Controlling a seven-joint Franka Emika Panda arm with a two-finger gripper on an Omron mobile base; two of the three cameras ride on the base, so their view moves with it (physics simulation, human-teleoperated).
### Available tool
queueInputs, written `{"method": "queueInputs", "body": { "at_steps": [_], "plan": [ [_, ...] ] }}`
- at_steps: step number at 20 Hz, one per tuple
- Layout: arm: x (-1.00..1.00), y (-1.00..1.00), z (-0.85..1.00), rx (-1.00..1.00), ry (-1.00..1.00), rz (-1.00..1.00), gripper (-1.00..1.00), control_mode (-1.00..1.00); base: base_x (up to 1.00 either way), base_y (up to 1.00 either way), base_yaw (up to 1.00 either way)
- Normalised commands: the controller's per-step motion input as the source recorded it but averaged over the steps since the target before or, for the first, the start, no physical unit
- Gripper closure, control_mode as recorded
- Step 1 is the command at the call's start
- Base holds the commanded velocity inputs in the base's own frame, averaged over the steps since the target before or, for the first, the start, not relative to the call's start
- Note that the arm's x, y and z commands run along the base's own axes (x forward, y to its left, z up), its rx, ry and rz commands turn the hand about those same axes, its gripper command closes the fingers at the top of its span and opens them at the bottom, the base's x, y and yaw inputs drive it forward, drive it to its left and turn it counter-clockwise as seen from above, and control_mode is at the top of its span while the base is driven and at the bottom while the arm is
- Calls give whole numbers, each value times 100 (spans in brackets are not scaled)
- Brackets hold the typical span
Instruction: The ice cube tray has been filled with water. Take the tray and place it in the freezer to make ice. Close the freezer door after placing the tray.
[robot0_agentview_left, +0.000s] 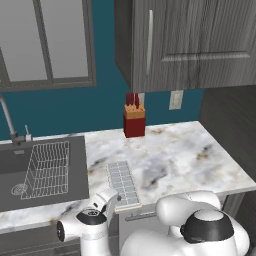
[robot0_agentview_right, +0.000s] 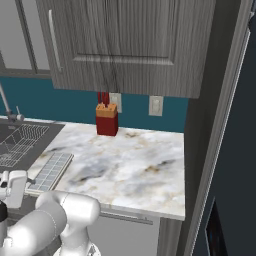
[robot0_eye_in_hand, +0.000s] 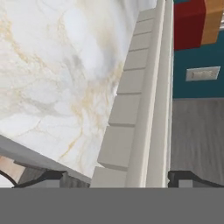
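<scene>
Ice cube tray (robot0_agentview_left: 123, 183) lying flat on marble counter (robot0_agentview_left: 175, 155), long axis running near-to-far, near end at or just over counter's front edge, just right of sink (robot0_agentview_left: 75, 165) w/ wire dish rack (robot0_agentview_left: 47, 170). Red knife block (robot0_agentview_left: 134, 121) well behind, at far wall under grey cabinets (robot0_agentview_left: 190, 40). Slate-blue fridge panel (robot0_agentview_right: 235, 165) at far right of right base view; can't tell from here whether freezer door open.

Gripper (robot0_agentview_left: 111, 199) down at tray's near end, hand rolled on its side. In hand view, dark fingertips (robot0_eye_in_hand: 186, 177) either side of tray's end (robot0_eye_in_hand: 131, 131), one above rim side, other toward underside/counter edge. Jaws apart, straddling tray; whether pads touch yet: can't tell. Not a secure grip as seen.

Step in hand, by judgement: closing on tray's near end for pickup.

To do well:
- Centre tray thickness betw. pads before full squeeze; avoid pinching counter lip w/ lower finger.
- Bite deep enough past first row of cells, since long tray held at one end will lever down.
- Lift slow, keep level — water-filled, spills likely on tilt.
- Pull back toward base, clear of sink edge.
</scene>
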Motion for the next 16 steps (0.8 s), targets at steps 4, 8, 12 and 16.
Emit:
{"method": "queueInputs", "body": {
  "at_steps": [4,8,12,16],
  "plan": [
    [13,-15,-13,0,-4,1,-100,-100,0,0,0],
    [16,-20,-11,0,-4,1,-100,-100,0,0,0],
    [15,-17,-3,0,-1,2,100,-100,0,0,0],
    [7,-15,0,0,0,2,100,-100,0,0,0]
  ]
}}
